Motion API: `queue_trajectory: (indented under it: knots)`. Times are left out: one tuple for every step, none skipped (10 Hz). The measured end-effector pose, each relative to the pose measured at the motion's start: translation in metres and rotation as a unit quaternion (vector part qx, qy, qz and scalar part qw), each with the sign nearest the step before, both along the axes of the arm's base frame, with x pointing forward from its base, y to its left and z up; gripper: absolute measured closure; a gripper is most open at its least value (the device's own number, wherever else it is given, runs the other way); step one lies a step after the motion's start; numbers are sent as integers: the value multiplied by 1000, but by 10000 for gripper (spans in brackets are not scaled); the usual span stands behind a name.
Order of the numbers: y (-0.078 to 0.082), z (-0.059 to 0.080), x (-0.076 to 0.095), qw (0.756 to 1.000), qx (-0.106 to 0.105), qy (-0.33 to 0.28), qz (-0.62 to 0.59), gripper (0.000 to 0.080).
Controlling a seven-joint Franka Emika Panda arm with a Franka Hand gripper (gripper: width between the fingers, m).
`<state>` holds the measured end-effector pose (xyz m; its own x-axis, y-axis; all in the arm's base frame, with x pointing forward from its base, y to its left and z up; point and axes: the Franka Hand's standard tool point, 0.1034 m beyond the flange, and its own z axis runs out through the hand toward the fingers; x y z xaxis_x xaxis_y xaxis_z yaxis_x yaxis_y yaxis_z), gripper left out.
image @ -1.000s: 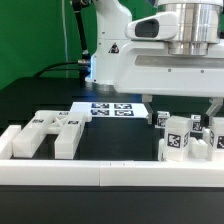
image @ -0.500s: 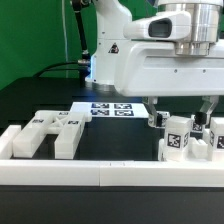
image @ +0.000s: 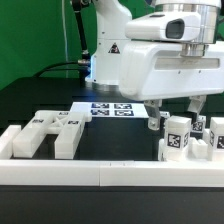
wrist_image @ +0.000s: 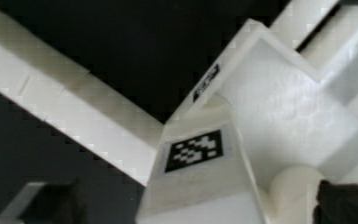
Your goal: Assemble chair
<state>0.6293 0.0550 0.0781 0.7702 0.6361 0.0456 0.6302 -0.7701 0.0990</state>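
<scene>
Hand spread wide over tagged chair part; other chair part well apart

Robotics lab: marker board, green backdrop

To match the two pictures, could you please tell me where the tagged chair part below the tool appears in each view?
Exterior view: the chair part stands at the exterior view's lower right, behind the white rail.
Wrist view: the chair part fills the middle, tag showing.
Shared landmark: the white rail.
</scene>
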Motion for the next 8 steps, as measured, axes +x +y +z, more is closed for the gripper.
queue_trajectory:
  knots:
    - [0,0,0,1000,0,0,-4,277]
    - [-1,0,0,1000,0,0,-5,415]
    - [-1,0,0,1000,0,0,-5,508]
    - [-1,0,0,1000,1,-1,-6,508]
    - [-1,0,0,1000,2,-1,-18,507]
    - [-1,0,0,1000,2,-1,-18,507]
    - [0,0,0,999,5,-2,-43,507]
    - [0,0,0,995,12,-5,-103,507]
